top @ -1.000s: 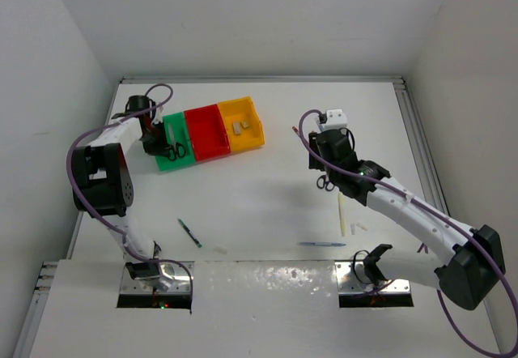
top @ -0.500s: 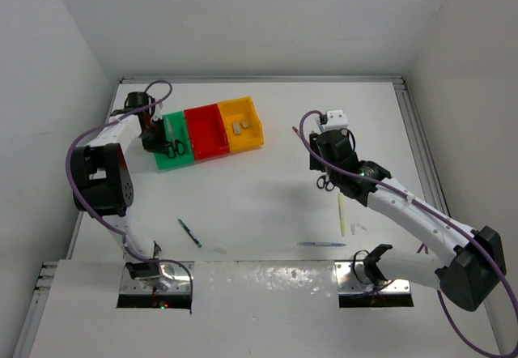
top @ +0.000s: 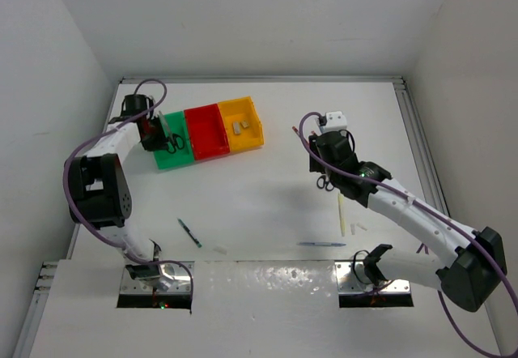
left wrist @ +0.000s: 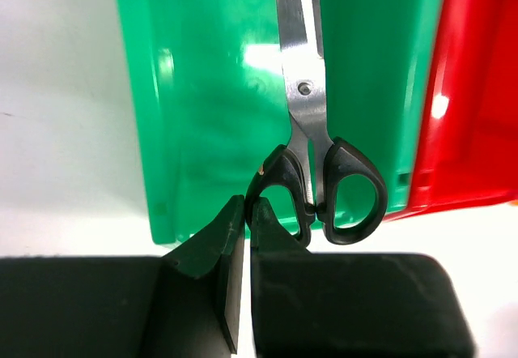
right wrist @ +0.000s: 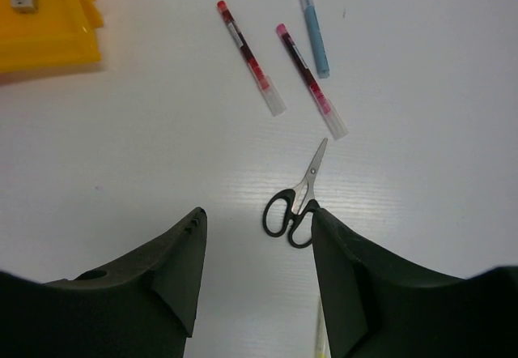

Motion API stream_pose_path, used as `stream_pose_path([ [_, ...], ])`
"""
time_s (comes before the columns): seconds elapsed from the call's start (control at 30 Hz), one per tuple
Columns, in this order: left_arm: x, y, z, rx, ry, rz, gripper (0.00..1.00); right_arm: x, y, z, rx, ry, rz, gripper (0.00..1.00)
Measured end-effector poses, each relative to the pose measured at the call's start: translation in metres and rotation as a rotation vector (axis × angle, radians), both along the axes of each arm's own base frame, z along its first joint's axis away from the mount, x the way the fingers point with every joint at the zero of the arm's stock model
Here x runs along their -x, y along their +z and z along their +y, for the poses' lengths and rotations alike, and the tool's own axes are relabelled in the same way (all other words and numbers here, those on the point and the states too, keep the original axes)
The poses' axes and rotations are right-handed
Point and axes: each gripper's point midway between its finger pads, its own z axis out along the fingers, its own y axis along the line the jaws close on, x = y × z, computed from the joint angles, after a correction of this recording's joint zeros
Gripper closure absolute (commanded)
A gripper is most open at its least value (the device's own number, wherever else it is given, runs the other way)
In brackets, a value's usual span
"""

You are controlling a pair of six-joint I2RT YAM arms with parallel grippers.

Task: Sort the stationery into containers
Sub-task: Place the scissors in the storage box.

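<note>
item: small black-handled scissors (right wrist: 295, 204), closed, lying flat on the table (right wrist: 121, 147) just beyond the right gripper (right wrist: 256, 216), whose jaws stand partly apart and empty; likely light, stiff, blades slick, best pinched across the handle loops.

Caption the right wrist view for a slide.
Open right gripper above small black-handled metal scissors on white table; two slim red pens, one pale-blue pen beyond.

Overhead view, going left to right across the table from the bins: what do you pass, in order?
green bin → red bin → yellow bin → loose scissors → pale stick
</note>
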Motion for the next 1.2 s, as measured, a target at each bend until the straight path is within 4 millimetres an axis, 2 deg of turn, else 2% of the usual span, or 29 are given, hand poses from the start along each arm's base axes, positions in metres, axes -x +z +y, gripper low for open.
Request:
stream_pose_path([
  [0.1,-0.007,0.01,0.002,-0.017,0.025,-0.056,1.0,0.001,0.0,0.001,0.001,0.005,0.002,0.46],
  [0.23,-0.014,0.012,0.001,-0.027,0.035,-0.086,1.0,0.002,-0.001,0.001,0.005,0.007,0.007,0.46],
  [0.53,-0.008,-0.012,0.0,-0.043,0.05,-0.041,1.0,0.005,-0.005,-0.001,0.018,0.008,0.024,0.46],
  [0.7,-0.006,-0.016,0.005,-0.075,0.061,-0.033,1.0,0.005,-0.004,-0.001,0.016,0.008,0.021,0.46],
  [0.77,-0.006,-0.017,0.006,-0.088,0.063,-0.036,0.95,0.006,-0.003,-0.001,0.015,0.008,0.02,0.46],
  [0.8,-0.006,-0.018,0.007,-0.094,0.062,-0.035,0.89,0.006,-0.003,-0.001,0.015,0.008,0.02,0.46],
  [0.83,-0.005,-0.019,0.006,-0.099,0.057,-0.032,0.78,0.006,-0.003,-0.001,0.015,0.008,0.02,0.46],
  [0.93,-0.006,-0.02,0.006,-0.111,0.048,-0.033,0.65,0.006,-0.003,-0.001,0.016,0.008,0.02,0.44],
  [1.03,-0.006,-0.022,0.005,-0.114,0.046,-0.027,0.61,0.006,-0.003,-0.001,0.016,0.007,0.02,0.44],
  [1.2,-0.005,-0.025,0.005,-0.112,0.044,-0.018,0.61,0.007,-0.004,-0.003,0.023,0.004,0.025,0.44],
])
